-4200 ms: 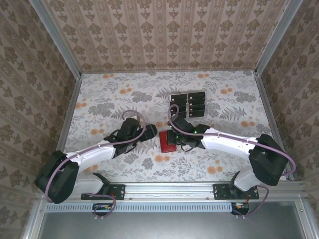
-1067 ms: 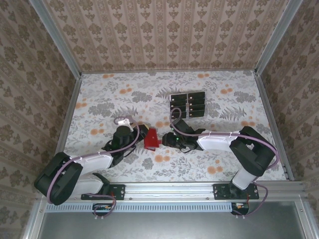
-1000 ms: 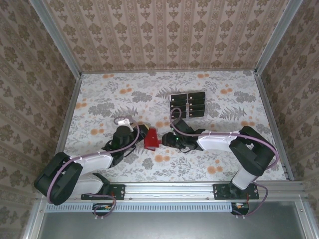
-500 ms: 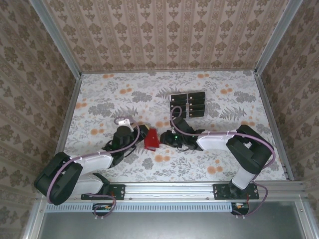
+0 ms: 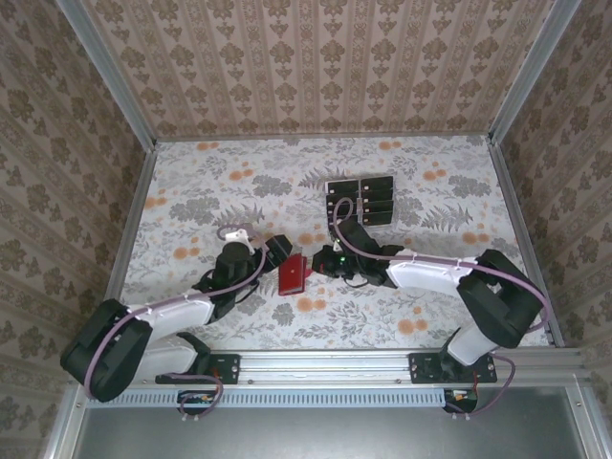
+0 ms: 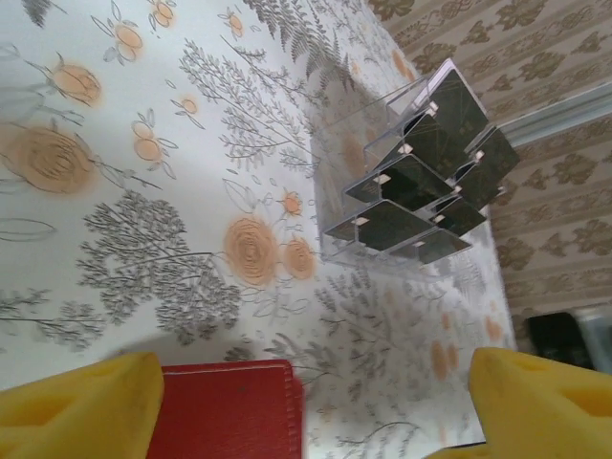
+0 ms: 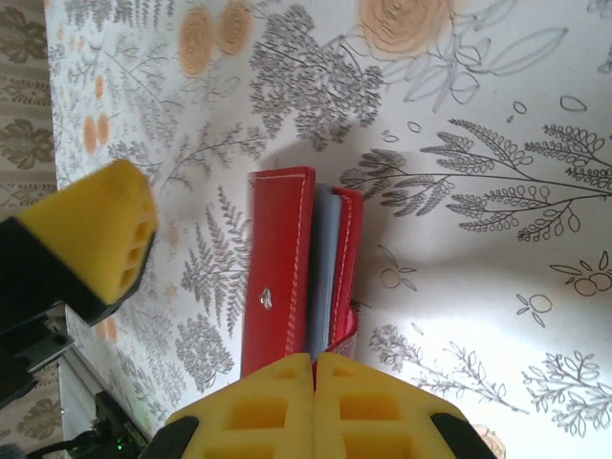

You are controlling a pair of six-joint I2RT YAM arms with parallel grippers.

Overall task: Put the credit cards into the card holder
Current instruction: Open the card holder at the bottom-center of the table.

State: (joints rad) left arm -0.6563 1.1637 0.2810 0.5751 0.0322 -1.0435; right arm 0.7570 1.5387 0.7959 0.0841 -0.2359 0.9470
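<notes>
My left claw [image 6: 311, 406] is spread wide, gripping nothing. Right claw [image 7: 314, 368] has its pads pressed together at the red wallet [image 7: 282, 277], mid floral worktop [image 5: 210, 182]. Cards [image 5: 363, 201] in clear tray [image 6: 363, 134] nearer the far edge. Wallpapered walls [image 5: 316, 57] around.

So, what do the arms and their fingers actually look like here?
The left arm and right arm have white link shells between bulky black joints, each trailed by a looping lilac cable. The right arm's fingers are yellow blocks with square recesses on black backing; the left arm's fingers are yellow too.
</notes>
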